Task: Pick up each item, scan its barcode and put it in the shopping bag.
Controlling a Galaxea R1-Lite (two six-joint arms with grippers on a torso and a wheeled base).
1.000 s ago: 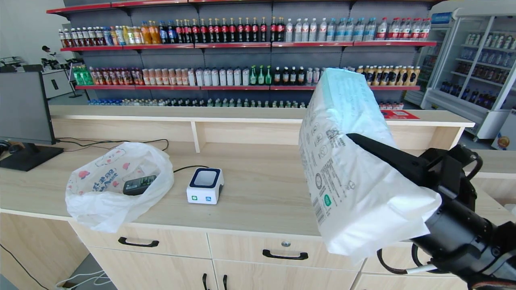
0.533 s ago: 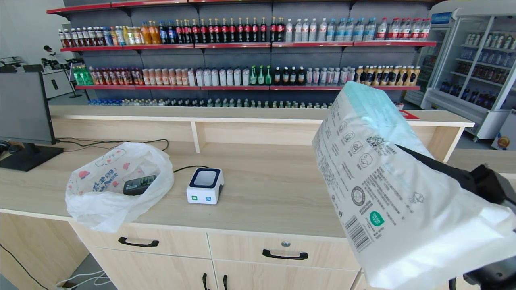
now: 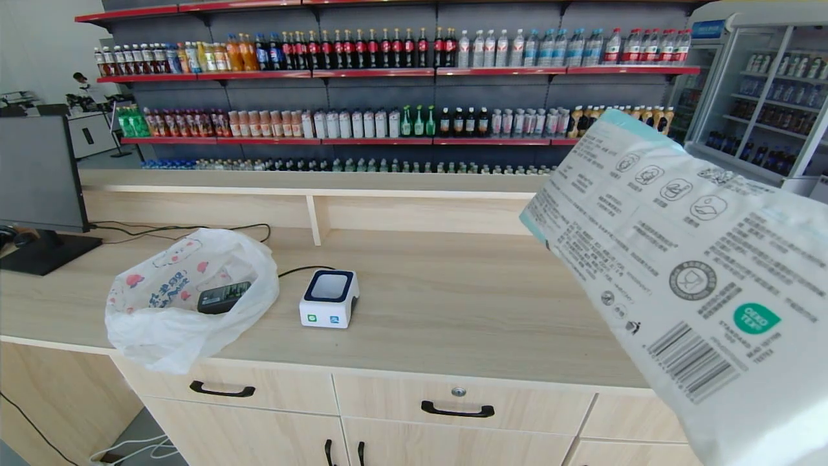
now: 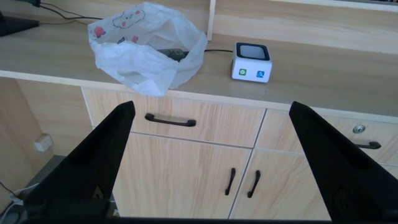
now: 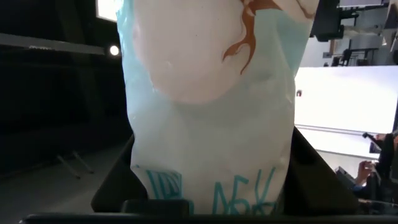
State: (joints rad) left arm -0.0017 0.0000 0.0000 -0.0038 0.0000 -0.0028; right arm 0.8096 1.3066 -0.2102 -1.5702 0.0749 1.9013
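Note:
A large white and teal soft pack point(image 3: 686, 259) hangs high over the counter's right end, tilted, its printed face and barcode point(image 3: 692, 362) turned toward the head camera. My right gripper point(image 5: 214, 168) is shut on this pack point(image 5: 211, 112), one dark finger point(image 5: 118, 186) on each side. The white shopping bag point(image 3: 187, 298) lies open at the counter's left with a dark item point(image 3: 223, 296) inside. To its right stands the small white scanner point(image 3: 328, 299). My left gripper point(image 4: 211, 107) is open and holds nothing, above the counter top's level in front of the counter, facing the bag point(image 4: 146, 46) and scanner point(image 4: 252, 61).
A monitor point(image 3: 39, 175) stands at the counter's far left, with cables point(image 3: 181, 228) running behind the bag. A raised wooden ledge point(image 3: 310, 184) backs the counter point(image 3: 440, 310). Bottle shelves point(image 3: 388, 97) and a fridge point(image 3: 757, 110) stand beyond. Drawer handles point(image 4: 170, 120) face the left arm.
The pack has swung right and closer to the head camera, tilting so its barcode face shows large. The right arm, seen before, is now hidden behind it.

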